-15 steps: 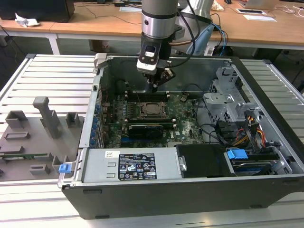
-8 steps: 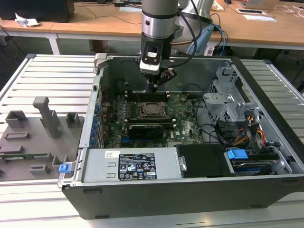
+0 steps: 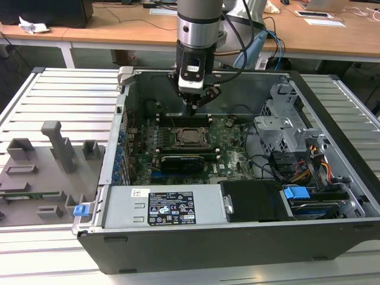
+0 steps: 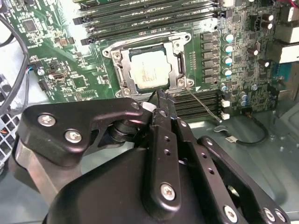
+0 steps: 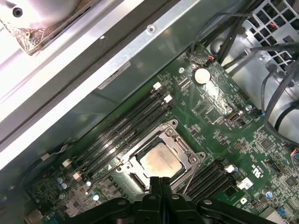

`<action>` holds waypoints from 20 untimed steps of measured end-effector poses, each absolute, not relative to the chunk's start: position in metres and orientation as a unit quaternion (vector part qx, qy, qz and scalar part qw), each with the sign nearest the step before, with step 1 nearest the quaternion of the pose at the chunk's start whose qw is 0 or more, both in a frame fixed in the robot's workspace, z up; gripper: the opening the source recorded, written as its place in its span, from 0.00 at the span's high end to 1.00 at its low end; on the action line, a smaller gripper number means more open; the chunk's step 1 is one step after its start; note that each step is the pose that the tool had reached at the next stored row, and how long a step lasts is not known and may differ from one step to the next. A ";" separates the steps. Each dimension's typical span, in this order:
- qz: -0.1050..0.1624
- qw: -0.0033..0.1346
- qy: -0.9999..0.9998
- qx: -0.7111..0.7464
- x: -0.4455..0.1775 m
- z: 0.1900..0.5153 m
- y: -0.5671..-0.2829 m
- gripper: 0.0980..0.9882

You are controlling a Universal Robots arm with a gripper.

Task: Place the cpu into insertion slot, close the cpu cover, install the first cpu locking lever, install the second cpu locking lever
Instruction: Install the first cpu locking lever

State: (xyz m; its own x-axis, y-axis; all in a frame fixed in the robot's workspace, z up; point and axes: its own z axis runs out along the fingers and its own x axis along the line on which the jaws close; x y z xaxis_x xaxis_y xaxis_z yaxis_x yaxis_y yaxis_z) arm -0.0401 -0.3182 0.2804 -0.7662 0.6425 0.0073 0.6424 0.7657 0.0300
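The cpu (image 4: 148, 70) (image 5: 160, 161), a silver-grey square chip, lies flat in the insertion slot (image 4: 123, 71) on the green board. The cpu cover (image 4: 178, 59) (image 5: 188, 155) is down around it, and the chip shows through its window. A thin metal locking lever (image 4: 203, 105) sticks out from one socket corner, slanting over the memory slots. My gripper (image 4: 161, 97) (image 5: 160, 181) (image 3: 193, 107) is shut with nothing between its fingers. Its tips hover just above the socket's edge, close to that lever's base. In the exterior view it hangs over the socket (image 3: 191, 136).
The board sits inside an open computer case (image 3: 119, 154). Long black memory slots (image 4: 140, 21) flank the socket. A black card (image 3: 181, 161) lies in front of it, a metal drive cage (image 3: 285, 127) with cables at the exterior view's right. A grey fixture tray (image 3: 41, 172) stands outside.
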 end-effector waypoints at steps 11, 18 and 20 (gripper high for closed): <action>0.015 0.001 0.958 0.288 -0.040 0.280 -0.318 0.99; 0.015 0.000 0.964 0.265 -0.040 0.280 -0.318 0.99; 0.015 0.000 0.967 0.255 -0.040 0.280 -0.318 0.99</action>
